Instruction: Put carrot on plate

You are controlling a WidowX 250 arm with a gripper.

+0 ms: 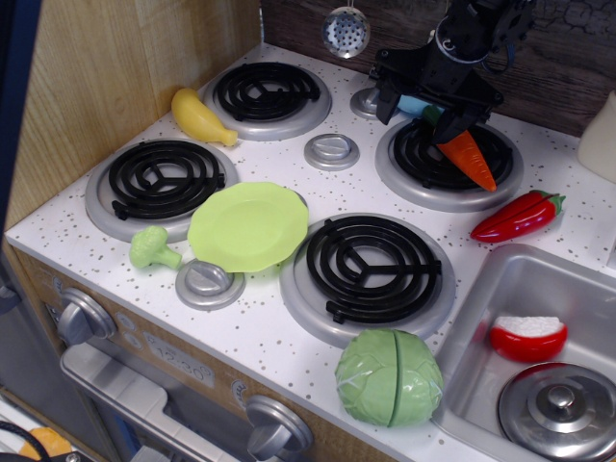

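The orange carrot (470, 160) lies on the back right burner (449, 164), its tip pointing front right; its green top shows between the gripper's fingers. My black gripper (420, 113) hangs over the carrot's top end with its jaws open. One finger (385, 99) is left of the burner and the other finger (450, 126) is at the carrot's thick end. It holds nothing. The lime-green plate (248, 226) lies flat between the front burners, well to the front left of the gripper.
A yellow toy (199, 117) and a broccoli (152, 248) lie on the left. A red pepper (517, 217) lies right of the carrot. A green cabbage (390, 377) sits at the front edge. The sink (510, 289) is at the right. A strainer (346, 31) hangs on the back wall.
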